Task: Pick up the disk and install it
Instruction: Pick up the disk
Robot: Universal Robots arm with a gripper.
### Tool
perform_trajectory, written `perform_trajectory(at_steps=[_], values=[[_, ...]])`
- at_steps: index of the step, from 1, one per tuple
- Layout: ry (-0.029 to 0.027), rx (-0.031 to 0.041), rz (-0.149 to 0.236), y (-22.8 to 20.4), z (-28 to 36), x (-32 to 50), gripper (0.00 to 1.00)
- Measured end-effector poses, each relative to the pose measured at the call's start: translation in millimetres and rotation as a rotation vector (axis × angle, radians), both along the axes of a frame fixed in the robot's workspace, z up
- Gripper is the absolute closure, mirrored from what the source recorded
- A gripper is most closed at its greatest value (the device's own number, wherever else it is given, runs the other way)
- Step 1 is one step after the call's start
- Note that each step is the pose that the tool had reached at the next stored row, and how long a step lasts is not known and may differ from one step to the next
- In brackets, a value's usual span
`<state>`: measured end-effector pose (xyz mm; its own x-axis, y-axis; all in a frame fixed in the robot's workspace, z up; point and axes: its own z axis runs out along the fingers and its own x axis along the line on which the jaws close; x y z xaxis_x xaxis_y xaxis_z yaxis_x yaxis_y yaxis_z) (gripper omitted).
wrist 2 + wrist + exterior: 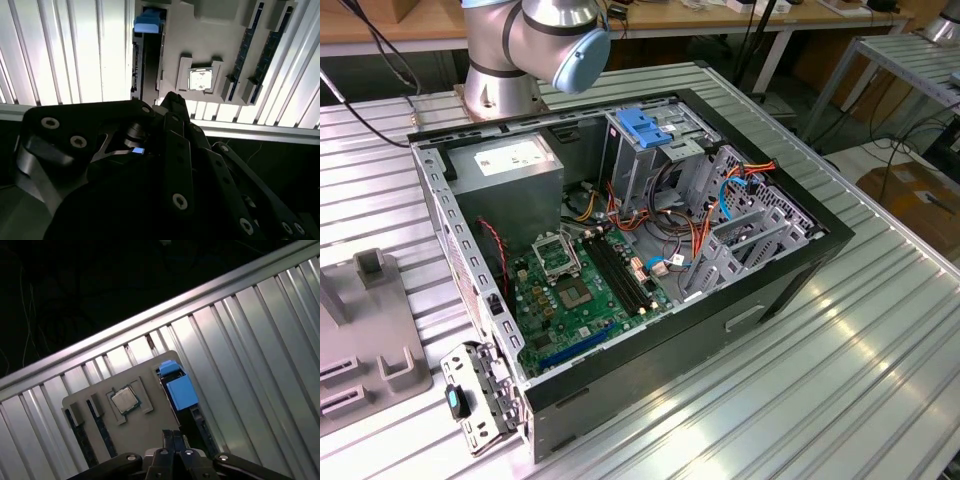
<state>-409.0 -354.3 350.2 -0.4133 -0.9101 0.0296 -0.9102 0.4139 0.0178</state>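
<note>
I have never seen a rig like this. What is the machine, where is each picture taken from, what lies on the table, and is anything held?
This is one robot arm with a gripper, mounted on a ribbed metal table. The exterior view, from a camera off the arm, shows an open computer case lying on the table, with its motherboard, power supply and drive cage. Both wrist views come from cameras on the arm, looking down past the gripper at a grey parts tray holding a processor chip, memory sticks and the disk, which seems to stand on edge, blue rail up. The gripper is shut, holds nothing and hangs above the tray.
</note>
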Motion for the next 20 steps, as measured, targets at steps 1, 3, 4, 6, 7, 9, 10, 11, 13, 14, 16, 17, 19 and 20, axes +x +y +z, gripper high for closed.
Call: perform_trajectory(at_steps=[1,3,4,6,7,9,10,11,13,14,16,17,19,20], values=[[-0.0008,0.0,0.01,0.7,-0.2,0.0,0.89],[-0.0022,0.0,0.027,2.1,-0.5,0.0,0.89],[-0.0034,0.0001,0.039,3.1,-0.8,0.0,0.89],[-0.0045,0.0001,0.06,3.7,-1.0,-0.1,0.89],[-0.0048,0.0001,0.072,3.8,-1.0,-0.1,0.89],[-0.0079,-0.0001,0.115,4.2,-1.5,0.0,0.89],[-0.0107,-0.0001,0.134,4.4,-2.0,0.0,0.89],[-0.0156,-0.0003,0.155,4.6,-2.8,-0.1,0.89],[-0.0224,-0.0006,0.18,5.1,-3.8,0.0,0.89],[-0.0245,-0.0006,0.189,5.3,-4.1,0.0,0.89],[-0.0283,0.0109,0.208,6.9,-4.6,0.0,0.89],[-0.0287,0.0163,0.209,7.5,-4.7,0.0,0.89],[-0.0302,0.031,0.213,9.0,-4.8,-0.1,0.89],[-0.0331,0.0333,0.219,9.3,-4.8,-0.1,0.89]])
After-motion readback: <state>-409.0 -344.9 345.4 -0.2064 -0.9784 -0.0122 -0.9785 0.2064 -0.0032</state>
